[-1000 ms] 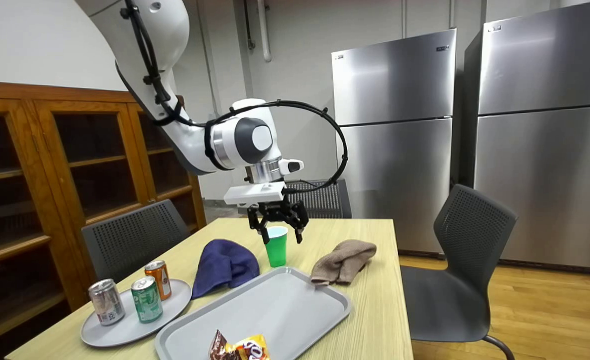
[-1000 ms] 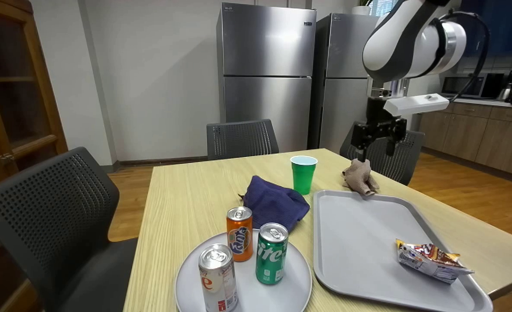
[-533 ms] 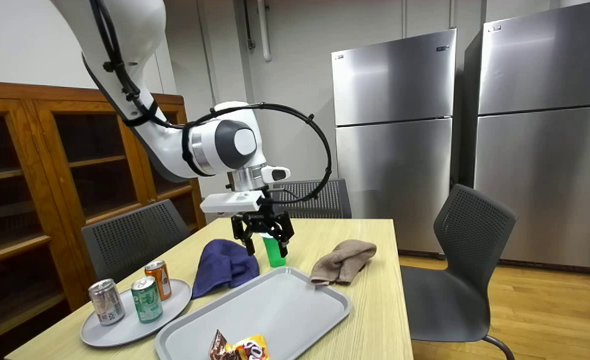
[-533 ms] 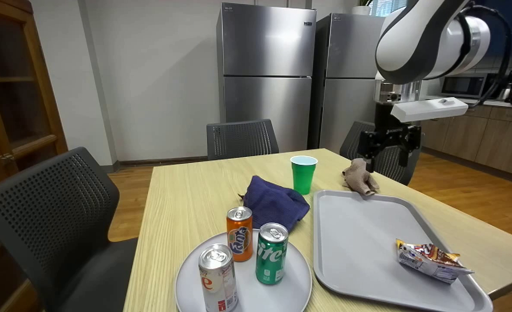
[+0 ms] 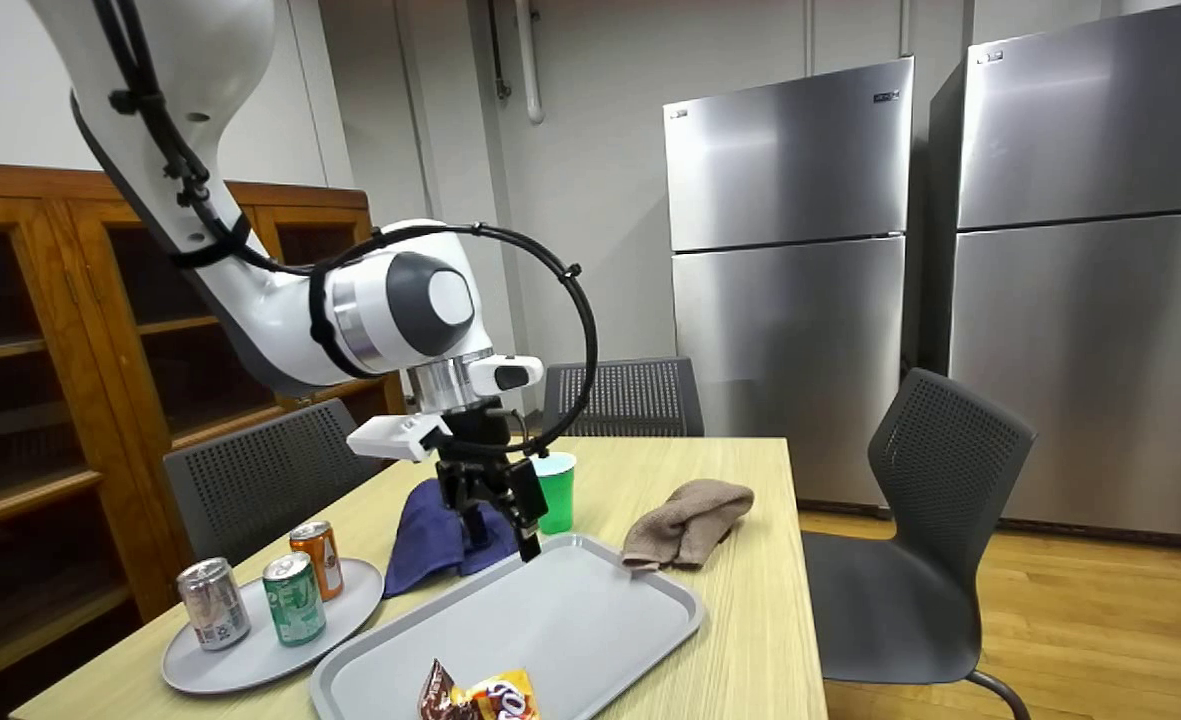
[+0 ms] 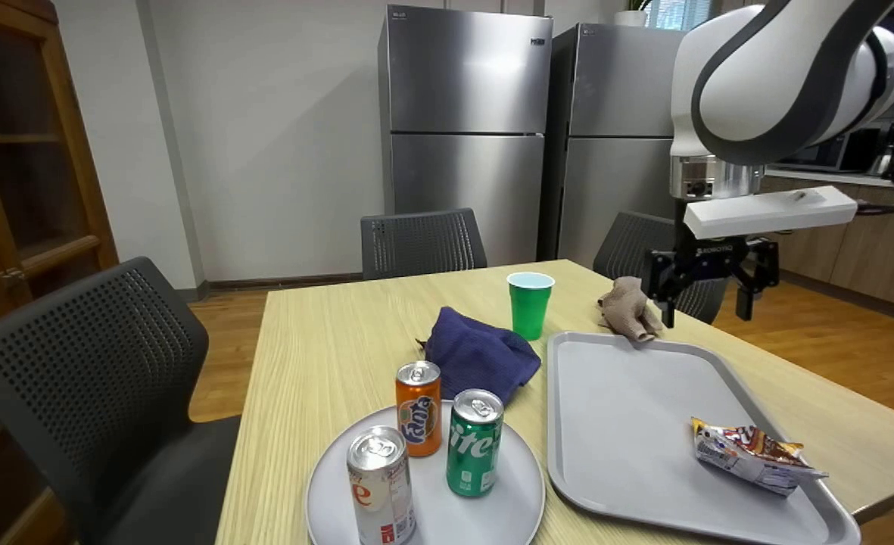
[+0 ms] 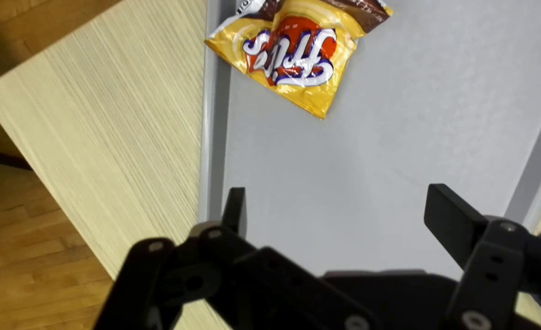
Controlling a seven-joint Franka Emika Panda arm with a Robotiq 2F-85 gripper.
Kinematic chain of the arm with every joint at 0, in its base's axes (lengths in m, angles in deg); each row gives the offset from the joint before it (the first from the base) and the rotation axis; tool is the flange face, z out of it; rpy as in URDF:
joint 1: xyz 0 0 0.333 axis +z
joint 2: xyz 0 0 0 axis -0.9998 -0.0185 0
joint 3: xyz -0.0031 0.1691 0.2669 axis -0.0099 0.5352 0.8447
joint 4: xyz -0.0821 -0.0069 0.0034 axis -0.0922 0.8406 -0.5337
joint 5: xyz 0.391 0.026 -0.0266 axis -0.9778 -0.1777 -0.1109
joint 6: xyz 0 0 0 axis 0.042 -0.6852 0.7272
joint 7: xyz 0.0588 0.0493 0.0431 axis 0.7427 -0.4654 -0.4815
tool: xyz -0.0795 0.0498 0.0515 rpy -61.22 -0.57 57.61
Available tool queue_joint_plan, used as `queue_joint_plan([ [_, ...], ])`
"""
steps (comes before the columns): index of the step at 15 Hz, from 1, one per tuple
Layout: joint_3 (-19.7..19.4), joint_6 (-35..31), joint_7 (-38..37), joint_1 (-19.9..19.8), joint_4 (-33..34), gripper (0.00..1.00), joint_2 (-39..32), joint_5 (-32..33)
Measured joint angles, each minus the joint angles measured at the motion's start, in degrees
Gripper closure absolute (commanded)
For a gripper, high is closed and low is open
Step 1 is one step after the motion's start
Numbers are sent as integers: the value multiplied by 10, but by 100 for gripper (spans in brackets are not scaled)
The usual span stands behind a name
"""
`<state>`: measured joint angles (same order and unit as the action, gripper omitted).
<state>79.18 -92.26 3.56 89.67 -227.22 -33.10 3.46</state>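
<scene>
1. Hanging above the grey tray (image 6: 628, 393), the gripper (image 6: 706, 312) touches nothing that I can make out; its two fingers (image 7: 453, 220) stand wide apart, and only the tray's surface shows between them in the wrist view.
2. Well apart from them, toward the top of the wrist view, a yellow-and-brown snack bag (image 7: 297, 55) lies on the tray, beside the rim that faces a corner of the desk (image 7: 91, 128); as I see it, one end of the bag overlaps that rim.
3. Near the desk's right edge in both exterior views, a brown cloth (image 5: 690, 522) sits crumpled, a fold reaching the tray's rim. Toward the far edge a green cup (image 6: 530, 306) stands upright, with a navy cloth (image 6: 484, 356) heaped between it and a round plate (image 6: 521, 484).
4. Closer to the desk's left edge, that plate carries three upright cans: an orange can (image 6: 418, 409), a green can (image 6: 475, 443) and a silvery can (image 6: 381, 484).
5. Judging by what lies in front of me, I take the work to be between holds: the bag already rests on the tray and the cans on the plate, while the cup stands directly on the desk.
6. Grasping is, to my eye, a step not yet done, as the gripper holds nothing.
</scene>
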Motion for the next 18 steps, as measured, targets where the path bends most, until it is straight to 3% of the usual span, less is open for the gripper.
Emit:
queue_joint_plan([
  [6,-1,0,-81,-6,-42,0,3,-1],
  [18,-11,-6,-78,-31,-72,0,-40,-74],
])
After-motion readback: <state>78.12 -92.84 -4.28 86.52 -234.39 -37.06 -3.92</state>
